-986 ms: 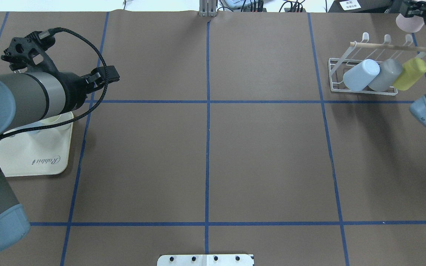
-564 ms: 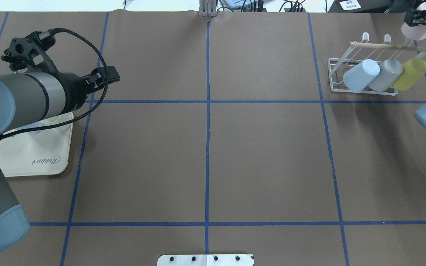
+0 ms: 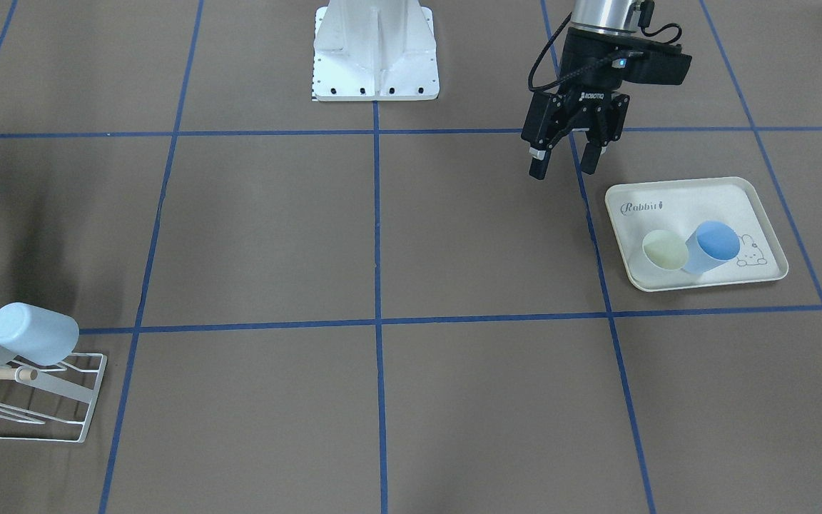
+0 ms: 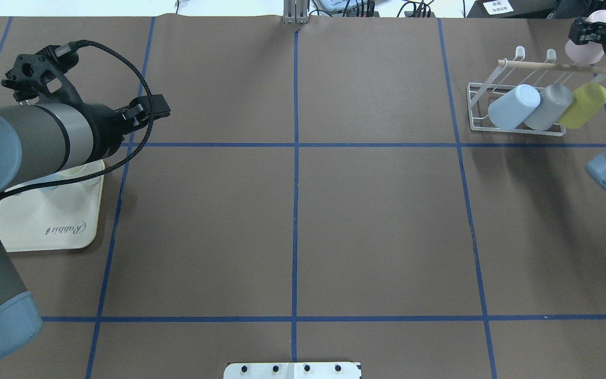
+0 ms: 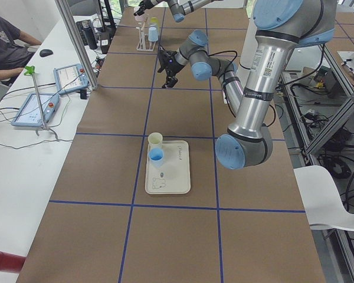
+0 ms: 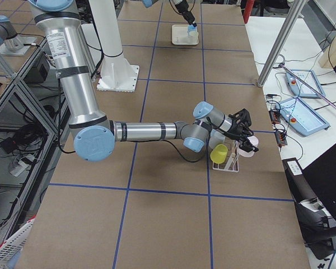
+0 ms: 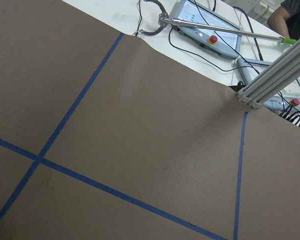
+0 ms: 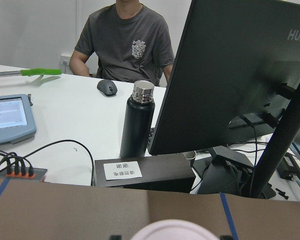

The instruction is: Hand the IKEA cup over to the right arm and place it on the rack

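My right gripper (image 4: 591, 31) is shut on a pale pink cup (image 4: 582, 50) and holds it in the air just past the far right end of the white wire rack (image 4: 479, 105). The cup's rim shows at the bottom of the right wrist view (image 8: 175, 231). The rack has a pale wooden rod (image 4: 534, 65) and holds a light blue cup (image 4: 513, 107), a grey cup (image 4: 547, 108) and a yellow cup (image 4: 584, 105). My left gripper (image 3: 566, 160) is open and empty, hanging above the table beside the tray.
A cream rabbit-print tray (image 3: 711, 200) holds a cream cup (image 3: 665, 250) and a blue cup (image 3: 715, 244). The robot's base plate (image 3: 375, 71) stands at the near table edge. Monitors, a bottle and cables lie beyond the far edge.
My right gripper has shifted a little with the pink cup near the rack's far right end. The left arm has not moved.
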You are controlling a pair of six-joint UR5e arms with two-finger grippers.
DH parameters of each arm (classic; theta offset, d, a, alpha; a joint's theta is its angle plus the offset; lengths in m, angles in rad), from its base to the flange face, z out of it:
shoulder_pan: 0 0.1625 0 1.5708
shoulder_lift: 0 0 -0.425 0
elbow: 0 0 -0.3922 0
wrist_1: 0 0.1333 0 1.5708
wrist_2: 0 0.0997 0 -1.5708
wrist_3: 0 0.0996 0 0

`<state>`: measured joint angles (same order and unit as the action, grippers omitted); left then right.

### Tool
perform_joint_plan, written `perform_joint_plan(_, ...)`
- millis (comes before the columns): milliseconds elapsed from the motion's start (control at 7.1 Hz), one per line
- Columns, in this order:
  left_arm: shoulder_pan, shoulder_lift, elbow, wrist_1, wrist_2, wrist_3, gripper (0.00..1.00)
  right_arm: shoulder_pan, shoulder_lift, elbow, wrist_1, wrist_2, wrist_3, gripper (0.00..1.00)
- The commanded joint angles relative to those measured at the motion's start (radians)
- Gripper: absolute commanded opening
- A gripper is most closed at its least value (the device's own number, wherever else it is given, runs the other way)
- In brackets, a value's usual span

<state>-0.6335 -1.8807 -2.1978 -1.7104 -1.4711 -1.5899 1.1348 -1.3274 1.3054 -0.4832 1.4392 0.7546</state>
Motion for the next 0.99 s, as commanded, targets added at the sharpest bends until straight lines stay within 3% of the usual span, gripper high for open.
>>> perform_joint_plan(0,0.000,0.000,0.000,0.000,0.000,-0.007,1.00,-0.001,-0.001,-0.011,0.000,0.001,0.000,0.03)
perform_joint_plan(141,0.000,0.000,0.000,0.000,0.000,-0.007,1.00,-0.001,-0.001,-0.024,0.002,0.001,-0.004,0.76)
perform_joint_plan(282,0.002,0.000,0.000,0.000,0.000,-0.007,1.00,-0.001,-0.003,-0.031,0.021,0.001,-0.003,1.00)
perform_joint_plan(846,-0.001,0.003,-0.026,0.000,-0.024,-0.007,1.00,0.011,0.010,-0.028,0.060,0.032,0.000,1.00)
